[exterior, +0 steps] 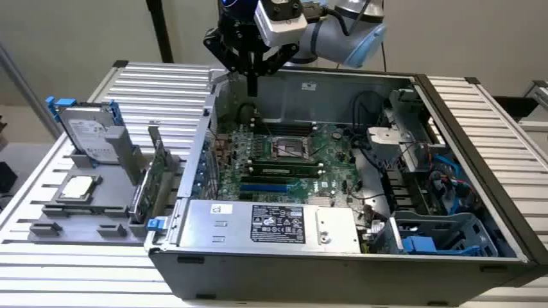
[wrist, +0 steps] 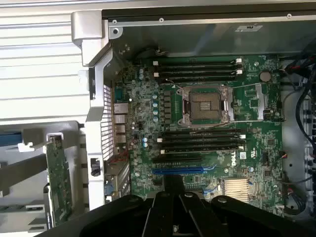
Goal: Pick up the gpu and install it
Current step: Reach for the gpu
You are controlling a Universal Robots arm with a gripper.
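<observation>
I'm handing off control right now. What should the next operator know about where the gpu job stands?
The gripper is shut, holds nothing, and hovers over the open computer case.
The gpu stands on edge in the grey holder outside the case, on the exterior view's left, untouched.
Done: nothing that shows.
Left: the pick and the install. The blue slot on the motherboard is empty.
</observation>
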